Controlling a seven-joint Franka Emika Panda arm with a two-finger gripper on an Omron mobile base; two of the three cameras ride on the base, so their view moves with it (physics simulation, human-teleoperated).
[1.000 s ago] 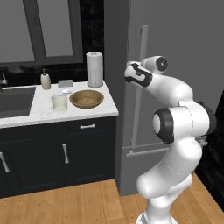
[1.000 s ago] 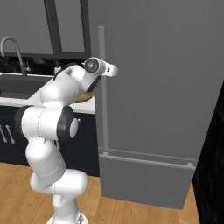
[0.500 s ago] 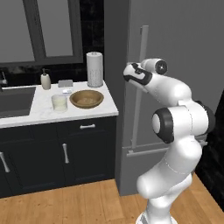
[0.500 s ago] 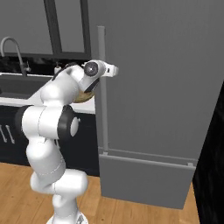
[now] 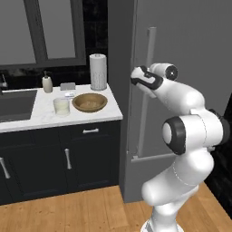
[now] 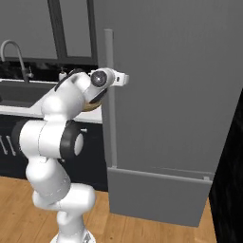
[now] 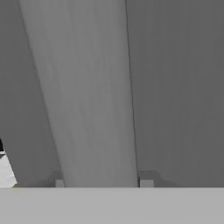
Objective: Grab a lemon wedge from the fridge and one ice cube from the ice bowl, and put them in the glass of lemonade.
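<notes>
The hand [image 5: 137,78] sits in the upper middle of the left base frame, right at the fridge's long vertical bar handle [image 5: 148,90]. In the hand frame that handle [image 7: 87,96] runs as a broad pale bar from top to bottom, with one finger tip [image 7: 60,182] low on its left edge and the other low on its right edge — so the fingers are spread wide enough to straddle the bar. Whether they press on it cannot be told; nothing is carried between them.

The fridge [image 5: 190,50] fills the right half of the left base frame, its grey door only slightly ajar, so the lemon wedge cannot be seen. In the right base frame the hand [image 6: 124,79] reaches to the handle [image 6: 110,99] at upper centre, against the flat fridge [image 6: 180,85] door.

On the white surface [image 5: 41,113] at the left of the left base frame, the glass of lemonade [image 5: 61,106] stands just beside the ice bowl [image 5: 90,102] — the bowl on the glass's right. Behind them stand a paper towel roll [image 5: 98,72] and a small soap bottle [image 5: 47,83].
</notes>
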